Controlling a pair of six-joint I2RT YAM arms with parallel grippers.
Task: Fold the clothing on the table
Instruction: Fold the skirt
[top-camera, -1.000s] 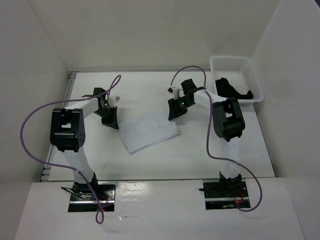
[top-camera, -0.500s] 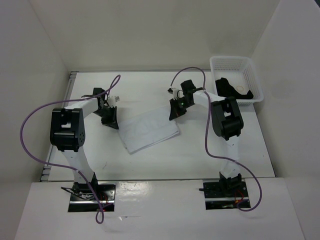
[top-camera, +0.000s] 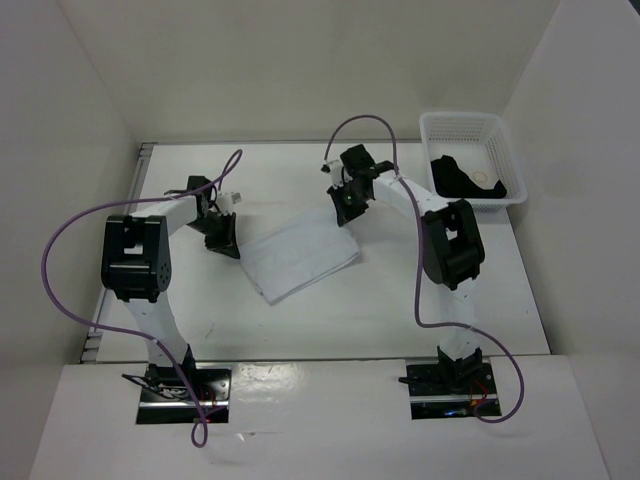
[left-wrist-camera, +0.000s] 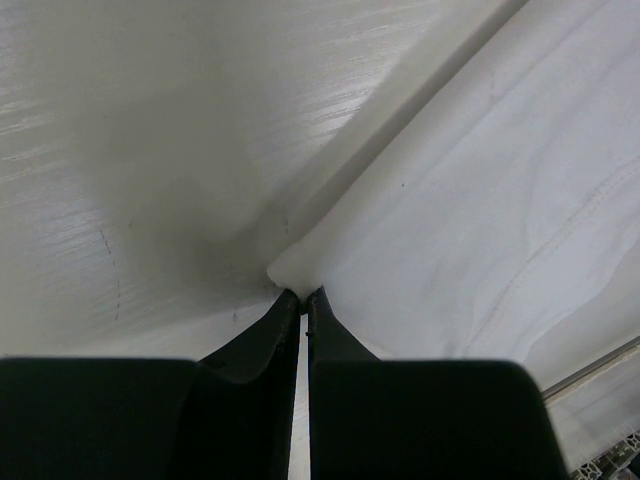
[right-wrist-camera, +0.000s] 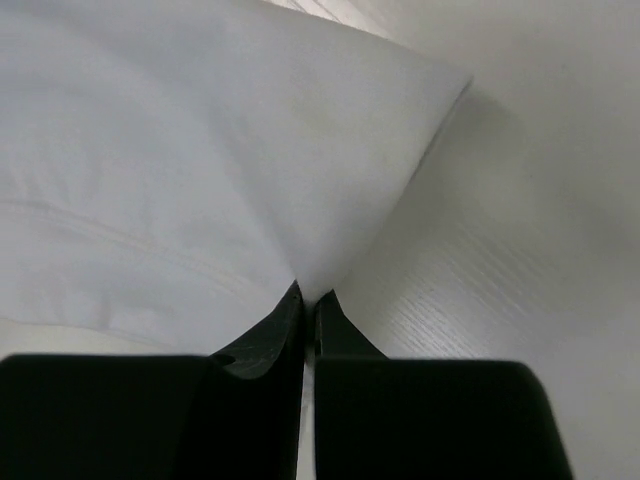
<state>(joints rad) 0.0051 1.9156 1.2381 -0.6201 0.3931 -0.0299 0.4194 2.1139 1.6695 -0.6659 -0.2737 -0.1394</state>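
Drawn rearward since 1 second ago, from above: right gripper (top-camera: 346, 208), tugging a far corner of the clothing (top-camera: 300, 258) lying on the table (top-camera: 330, 320) between both arms, with left gripper (top-camera: 226, 244) at the opposite corner. From left wrist: clamped shut on that corner (left-wrist-camera: 303, 295), probably to hold it still. From right wrist: pinched shut on tented fabric (right-wrist-camera: 308, 292), likely so this corner folds over while the other stays put.

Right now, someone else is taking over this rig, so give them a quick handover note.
Left hand: shut on the left corner of the white cloth.
Right hand: shut on its far corner, which looks slightly lifted.
The cloth lies in the middle of the table; a black garment sits in the basket.
Done: both corners gripped.
Left: carry the right hand's corner across to make the fold, then release.
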